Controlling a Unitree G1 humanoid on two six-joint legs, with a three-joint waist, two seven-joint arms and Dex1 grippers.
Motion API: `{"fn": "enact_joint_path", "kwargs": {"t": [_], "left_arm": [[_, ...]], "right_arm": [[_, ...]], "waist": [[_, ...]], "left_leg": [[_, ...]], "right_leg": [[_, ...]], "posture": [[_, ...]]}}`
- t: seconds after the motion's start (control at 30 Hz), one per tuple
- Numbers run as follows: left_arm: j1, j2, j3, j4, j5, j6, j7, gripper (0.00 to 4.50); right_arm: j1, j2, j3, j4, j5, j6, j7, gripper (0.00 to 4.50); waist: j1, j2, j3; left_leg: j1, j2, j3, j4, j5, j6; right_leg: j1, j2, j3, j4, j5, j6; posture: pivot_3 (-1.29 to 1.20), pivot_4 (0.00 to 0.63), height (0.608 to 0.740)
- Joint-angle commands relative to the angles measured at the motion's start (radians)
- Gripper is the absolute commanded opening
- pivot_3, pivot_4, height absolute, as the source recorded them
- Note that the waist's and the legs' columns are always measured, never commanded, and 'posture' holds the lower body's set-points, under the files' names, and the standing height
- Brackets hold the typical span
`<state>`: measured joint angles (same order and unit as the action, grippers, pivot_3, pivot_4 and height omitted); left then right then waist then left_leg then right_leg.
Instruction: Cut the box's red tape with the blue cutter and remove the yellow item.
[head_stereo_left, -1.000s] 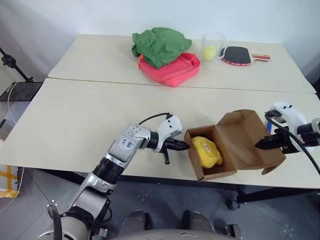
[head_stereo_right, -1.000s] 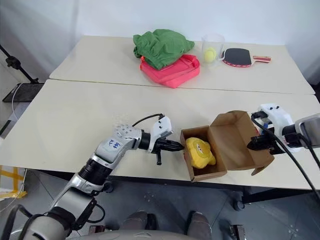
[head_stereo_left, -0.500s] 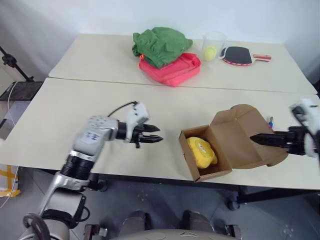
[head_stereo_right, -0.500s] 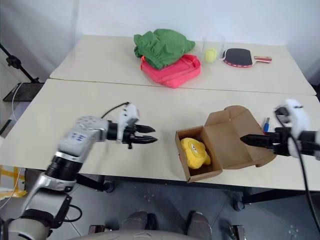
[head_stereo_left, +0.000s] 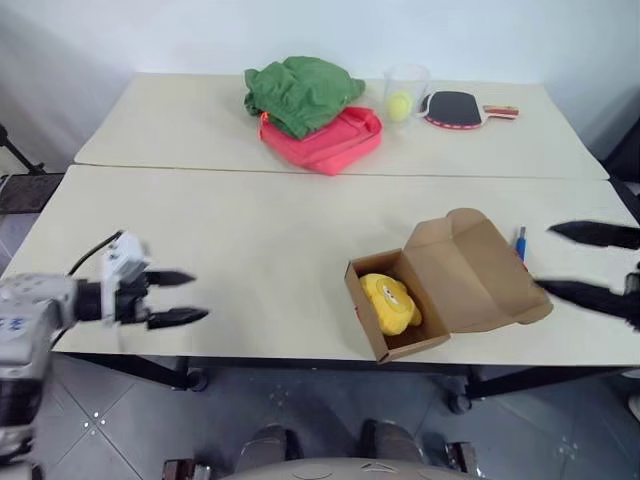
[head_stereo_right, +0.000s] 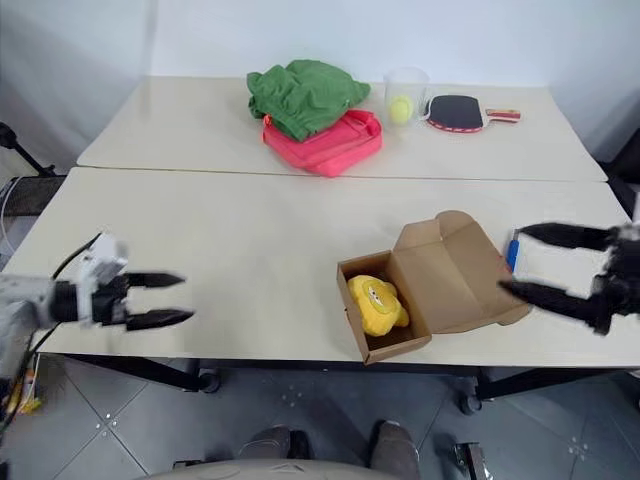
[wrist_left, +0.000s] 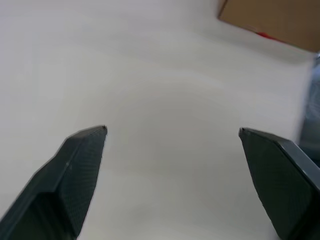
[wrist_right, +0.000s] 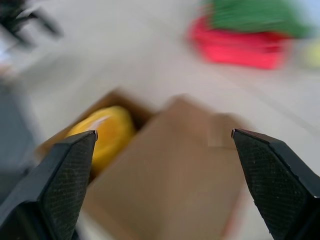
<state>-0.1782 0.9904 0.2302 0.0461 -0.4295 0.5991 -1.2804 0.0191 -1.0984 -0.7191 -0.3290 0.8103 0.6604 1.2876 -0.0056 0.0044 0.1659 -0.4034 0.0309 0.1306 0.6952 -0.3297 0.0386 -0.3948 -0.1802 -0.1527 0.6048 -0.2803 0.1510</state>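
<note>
Box (head_stereo_left: 445, 285) sits on the near table (head_stereo_left: 250, 240), toward its front right, lid thrown back to the right and lying open. Yellow item (head_stereo_left: 390, 303) lies inside the open compartment, against the left wall, not yet taken out. Blue cutter (head_stereo_left: 520, 243) lies on the table just beyond the lid's right edge; a short blue length shows past the cardboard in the head views. Left wrist view catches a corner of the box (wrist_left: 272, 20) with a sliver of red tape (wrist_left: 266, 35) along its lower edge, which the head views do not show. Right wrist view looks over the open lid at the yellow item (wrist_right: 102, 132), with the pink bag (wrist_right: 240, 47) and green cloth (wrist_right: 255, 15) blurred beyond. Left gripper (head_stereo_left: 178, 298) hangs over the table's front left edge, well apart from the box, fingers spread wide, nothing between them. Right gripper (head_stereo_right: 545, 264) hovers off the box's right side, near the lid's edge, fingers wide apart and empty. Box stands near the front edge of the table; broad bare tabletop lies between it and the left gripper. On the far table (head_stereo_left: 160, 120): green cloth (head_stereo_left: 300, 90) heaped on the pink bag (head_stereo_left: 325, 140), clear cup (head_stereo_left: 403, 92) with a small ball inside, paddle (head_stereo_left: 455, 107) beside it.
</note>
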Motion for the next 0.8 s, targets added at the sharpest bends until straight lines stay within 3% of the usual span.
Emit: {"fn": "enact_joint_path", "kwargs": {"t": [0.03,0.1,0.2,0.37,0.5,0.63,0.8], "left_arm": [[0.098,0.072,0.057,-0.094,-0.067,0.091,-0.064,4.48],[0.115,0.109,0.057,-0.145,-0.104,0.155,-0.075,4.48],[-0.024,0.105,-0.038,-0.238,-0.124,0.183,-0.056,4.48],[-0.463,-0.093,-0.296,-0.248,-0.099,0.238,-0.014,4.48],[-0.791,-0.323,-0.520,-0.130,-0.003,0.191,-0.026,4.48],[-0.960,-0.517,-0.628,-0.016,0.020,0.217,-0.021,4.48],[-1.100,-0.691,-0.835,0.153,0.187,0.143,-0.005,4.48]], "right_arm": [[0.020,0.012,0.006,-0.080,0.008,-0.048,0.039,4.50],[0.033,0.020,0.027,-0.096,-0.003,-0.066,0.048,4.50],[0.044,0.025,0.031,-0.092,-0.017,-0.092,0.055,4.50],[0.073,0.019,-0.006,-0.094,-0.013,-0.086,0.070,4.50],[0.128,0.038,-0.076,-0.121,-0.014,-0.059,0.044,4.50],[0.208,0.089,-0.163,-0.176,-0.013,-0.048,0.010,4.50],[0.322,0.189,-0.244,-0.281,-0.002,-0.045,-0.060,4.50]], "waist": [[0.002,0.000,0.001],[0.015,-0.002,0.003],[0.034,-0.005,0.005],[0.059,-0.005,0.005],[0.057,-0.007,0.005],[0.054,-0.008,0.006],[0.054,-0.009,0.007]], "left_leg": [[0.000,0.000,0.000,0.000,0.000,0.000],[0.000,0.002,0.000,0.000,0.000,0.000],[-0.001,0.002,-0.002,0.001,0.000,0.000],[-0.002,-0.003,-0.002,0.004,0.001,0.003],[-0.002,-0.006,0.006,0.004,0.002,0.003],[-0.002,-0.004,0.009,0.003,0.001,0.002],[-0.002,-0.002,0.009,0.002,0.001,0.002]], "right_leg": [[0.000,0.000,0.000,0.000,0.000,0.000],[0.000,-0.001,0.000,-0.002,-0.001,-0.001],[0.001,-0.002,0.000,-0.003,-0.001,-0.002],[0.003,-0.003,0.006,-0.003,-0.001,-0.001],[0.002,0.000,0.005,-0.002,0.000,0.000],[0.002,0.001,0.005,-0.005,0.000,0.001],[0.002,0.003,0.006,-0.008,-0.001,0.000]], "posture": [[0.00,0.150,0.740],[0.00,0.150,0.740],[0.00,0.150,0.740],[0.00,0.150,0.740],[0.00,0.150,0.740],[0.00,0.150,0.740],[0.00,0.150,0.740]]}}
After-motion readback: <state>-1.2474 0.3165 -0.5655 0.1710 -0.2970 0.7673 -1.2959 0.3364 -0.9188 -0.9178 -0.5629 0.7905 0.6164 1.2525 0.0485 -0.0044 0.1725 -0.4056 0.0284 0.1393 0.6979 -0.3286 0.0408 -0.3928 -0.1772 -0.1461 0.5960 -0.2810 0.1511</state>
